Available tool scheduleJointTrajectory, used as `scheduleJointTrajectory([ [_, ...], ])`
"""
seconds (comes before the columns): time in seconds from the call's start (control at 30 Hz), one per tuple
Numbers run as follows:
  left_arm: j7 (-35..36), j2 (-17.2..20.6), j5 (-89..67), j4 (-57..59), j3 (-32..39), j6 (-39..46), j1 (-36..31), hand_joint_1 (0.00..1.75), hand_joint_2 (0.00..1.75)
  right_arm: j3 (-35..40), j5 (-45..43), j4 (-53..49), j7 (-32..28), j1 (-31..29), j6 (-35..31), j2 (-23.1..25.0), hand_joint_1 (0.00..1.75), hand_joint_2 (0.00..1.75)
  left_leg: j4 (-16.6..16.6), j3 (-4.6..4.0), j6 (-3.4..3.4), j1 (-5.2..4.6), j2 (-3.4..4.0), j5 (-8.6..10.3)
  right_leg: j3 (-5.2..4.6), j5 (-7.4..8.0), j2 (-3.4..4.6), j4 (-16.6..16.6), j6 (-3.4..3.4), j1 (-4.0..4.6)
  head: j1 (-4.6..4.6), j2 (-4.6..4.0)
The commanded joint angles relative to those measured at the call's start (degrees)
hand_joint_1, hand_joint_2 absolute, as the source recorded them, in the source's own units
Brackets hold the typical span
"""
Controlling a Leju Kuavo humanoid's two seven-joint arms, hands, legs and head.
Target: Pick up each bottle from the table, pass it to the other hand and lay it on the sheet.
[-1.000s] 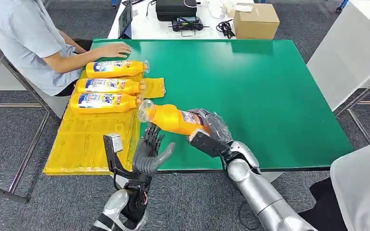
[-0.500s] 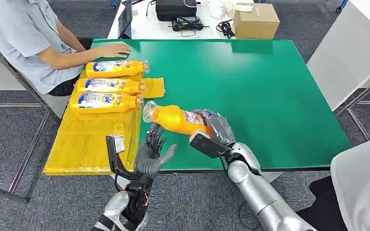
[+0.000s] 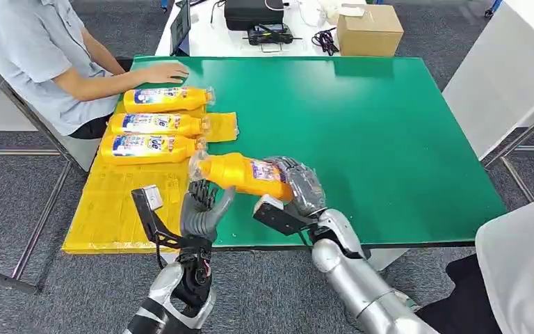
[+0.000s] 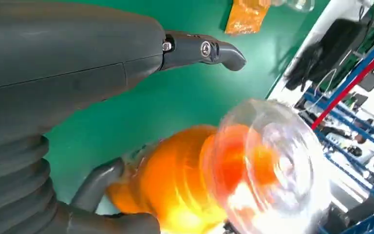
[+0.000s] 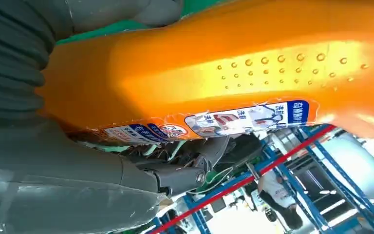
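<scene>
The orange bottle (image 3: 240, 174) hangs over the table's (image 3: 389, 139) near edge, base clamped in my right hand (image 3: 299, 184), clear cap toward my left hand (image 3: 201, 212), whose fingers are spread beneath the neck. Three bottles (image 3: 156, 125) already lie on the yellow sheet (image 3: 122, 202); their blue labels are too blurred to read

Right hand (image 3: 297, 186) clenched; left hand (image 3: 201, 212) fingers spread.
</scene>
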Motion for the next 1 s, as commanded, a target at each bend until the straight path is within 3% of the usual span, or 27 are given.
scheduleJointTrajectory([
  [0.03,0.4,-0.9,3.3,2.7,3.8,-0.9,-2.4,0.0,1.75,1.6,-2.7,1.5,-1.1,-0.9,-1.8,2.5,1.75,1.75,0.0,0.13,-0.07,0.03,0.04,-0.05,0.11,-0.04,0.03,0.0,-0.1,0.04,-0.02,0.0],
  [0.17,3.4,-0.3,7.2,-0.1,2.6,-4.8,-1.0,0.0,1.75,0.3,-4.8,4.4,-2.7,-1.0,-2.4,3.2,1.75,1.75,0.0,0.29,-0.09,0.03,0.1,-0.1,0.26,-0.07,0.08,0.0,-0.13,0.04,0.0,0.0],
  [0.63,3.2,-0.1,8.0,-0.8,2.1,-5.7,-0.6,0.0,1.75,-0.1,-5.2,5.4,-3.3,-0.9,-2.7,3.5,1.75,1.75,0.0,0.2,-0.07,0.02,0.06,-0.07,0.19,-0.06,0.04,0.0,-0.1,0.03,0.0,0.0],
  [0.87,3.0,-0.4,8.9,-3.1,1.9,-6.0,-1.0,0.0,1.75,3.1,4.7,11.0,1.1,-3.7,-8.4,4.2,1.75,1.75,0.0,0.1,-0.05,0.02,0.06,-0.03,0.09,-0.02,0.05,0.0,-0.07,0.02,0.0,0.0],
  [1.0,-0.1,-0.7,4.5,-3.2,1.6,-2.0,-1.9,0.0,1.75,5.0,10.0,12.6,4.4,-5.4,-10.3,4.8,1.75,1.75,0.0,0.15,-0.07,0.03,0.07,-0.05,0.13,-0.04,0.06,0.0,-0.09,0.03,0.0,0.0],
])
